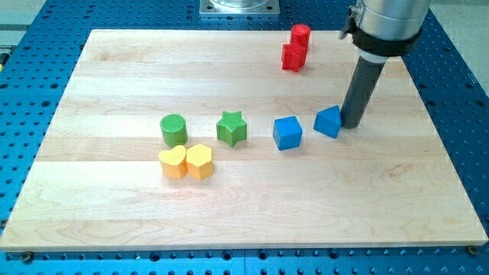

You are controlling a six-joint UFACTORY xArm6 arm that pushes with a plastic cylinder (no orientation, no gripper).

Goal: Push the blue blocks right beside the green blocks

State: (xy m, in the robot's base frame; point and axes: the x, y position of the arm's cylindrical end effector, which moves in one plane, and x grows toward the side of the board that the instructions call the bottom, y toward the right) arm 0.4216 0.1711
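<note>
Bench point(114, 206) inspection, the view's left to right. Green cylinder point(173, 130) stands left of centre, with a yellow heart-like block point(173, 162) and a yellow hexagonal block point(199, 161) touching each other just below it. Green star point(231, 127) sits near the cylinder, apart from it. Blue cube point(287, 132) lies to the star's right with a clear gap between them. Blue wedge-like block point(328, 121) lies just beyond the cube, also apart. My tip point(352, 124) rests at the wedge's right edge, touching or very nearly so (contact cannot be confirmed). Two red blocks point(296, 47) stand together near the view's top, well clear of the work. No fingers are fitted, so no open or closed state applies.

Assessment: the step in hand appears to be the push on the blue wedge-like block toward the view's left. The next move calls for a steady leftward stroke, held centred on the wedge so it does not spin off, likely gathering the blue cube on the way to the green star.
</note>
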